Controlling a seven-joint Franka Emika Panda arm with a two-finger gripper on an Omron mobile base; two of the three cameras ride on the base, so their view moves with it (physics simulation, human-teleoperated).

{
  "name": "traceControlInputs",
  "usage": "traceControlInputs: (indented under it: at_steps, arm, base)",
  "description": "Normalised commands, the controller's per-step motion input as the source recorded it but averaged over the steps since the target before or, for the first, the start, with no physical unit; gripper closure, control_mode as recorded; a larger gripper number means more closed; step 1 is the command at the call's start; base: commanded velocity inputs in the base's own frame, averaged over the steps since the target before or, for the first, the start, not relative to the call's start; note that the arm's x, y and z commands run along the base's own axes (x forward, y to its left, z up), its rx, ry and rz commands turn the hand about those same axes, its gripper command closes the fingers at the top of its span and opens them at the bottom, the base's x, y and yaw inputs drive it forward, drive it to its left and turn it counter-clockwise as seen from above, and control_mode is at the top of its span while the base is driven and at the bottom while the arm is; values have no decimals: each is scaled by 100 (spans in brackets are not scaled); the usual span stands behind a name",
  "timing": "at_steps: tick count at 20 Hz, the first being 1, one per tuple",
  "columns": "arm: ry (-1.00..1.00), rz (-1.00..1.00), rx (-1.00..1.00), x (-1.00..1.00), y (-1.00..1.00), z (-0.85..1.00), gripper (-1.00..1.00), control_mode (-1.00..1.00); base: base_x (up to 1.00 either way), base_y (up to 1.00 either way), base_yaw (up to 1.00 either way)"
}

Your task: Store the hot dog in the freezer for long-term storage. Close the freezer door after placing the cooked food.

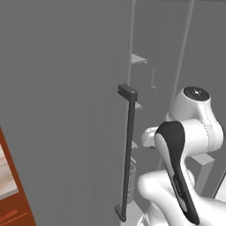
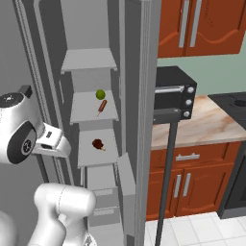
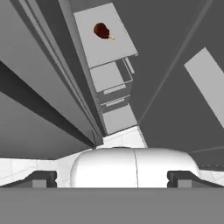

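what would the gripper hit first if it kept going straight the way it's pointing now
Judging by the hand view, the open gripper points down at my own white arm, so it would probably meet that arm link. Depth is unclear.

Upper wall cabinets [image 2: 202, 26] are red-brown wood with pale bar handles, mounted over a pale green wall [image 2: 206, 77]. A black toaster oven [image 2: 174, 93] sits on the pale marble-patterned countertop [image 2: 211, 122]. Base cabinets [image 2: 190, 182] beneath match the upper units. A dark range [image 2: 238, 158] adjoins at far right. Floor [image 2: 197, 230] is white tile with grey joints. Lighting is even, without strong shadows.
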Motion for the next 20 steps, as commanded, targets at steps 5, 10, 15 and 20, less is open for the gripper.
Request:
traceControlInputs:
  at_steps: [5, 10, 15, 20]
  arm:
    - [15, -1, -1, 4, -22, -12, -100, -100]
    - [13, 0, -2, 8, -15, -17, -100, -100]
    - [0, 0, 0, 0, 0, -2, -100, -100]
    - [0, 0, 0, 0, 0, -2, -100, -100]
  base:
    - [0, 0, 0]
    - [0, 0, 0]
    - [0, 0, 0]
    - [0, 0, 0]
